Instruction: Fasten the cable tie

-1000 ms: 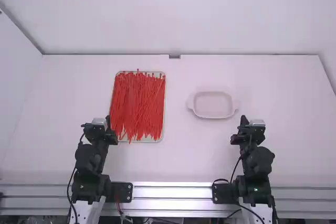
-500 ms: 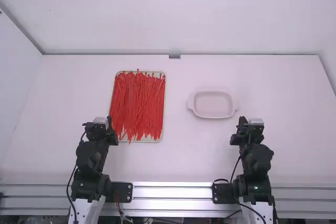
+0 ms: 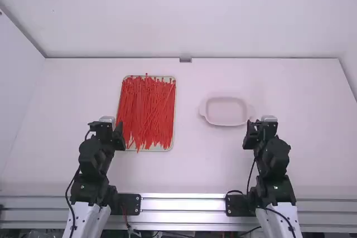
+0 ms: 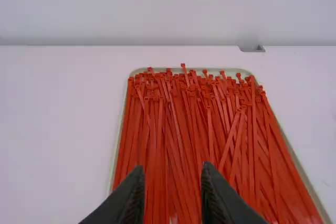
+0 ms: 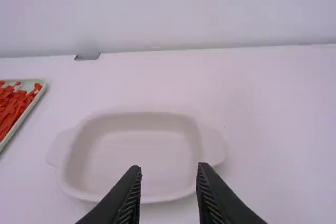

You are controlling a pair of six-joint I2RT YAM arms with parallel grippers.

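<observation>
Found a white desk (image 3: 290, 82). Saw, left of its middle, a tray (image 5: 25, 107) heaped with loose red cable ties (image 3: 146, 113). Saw an empty white dish (image 5: 131, 150) to the right, apart from the tray. Caught the left gripper (image 4: 170, 177) over the tray's near end, partly spread, gripping nothing; the right gripper (image 5: 168, 174) facing the dish, likewise spread and bare. Judged this the very start (no tie picked out). Reckoned on needing, next, the left gripper lowered to pinch one single tie free.
</observation>
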